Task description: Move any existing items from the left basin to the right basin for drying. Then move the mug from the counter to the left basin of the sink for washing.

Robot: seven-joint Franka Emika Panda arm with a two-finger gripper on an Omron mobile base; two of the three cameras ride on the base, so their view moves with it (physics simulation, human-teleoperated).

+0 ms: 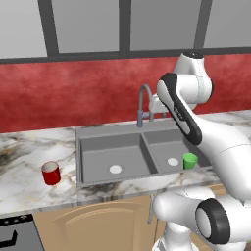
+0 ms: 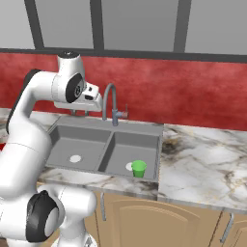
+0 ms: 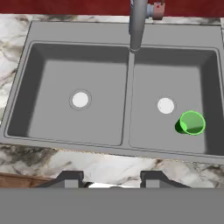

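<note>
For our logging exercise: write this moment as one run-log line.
gripper: open, empty, above sink | green cup: right basin | left basin: empty | mug: on counter

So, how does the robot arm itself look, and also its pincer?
The arm is glossy white, built from rounded segments, with dark grey-black bands and round caps at the joints. No loose cables or markings are visible. The pincer ends in two small dark grey, blocky fingertips.
</note>
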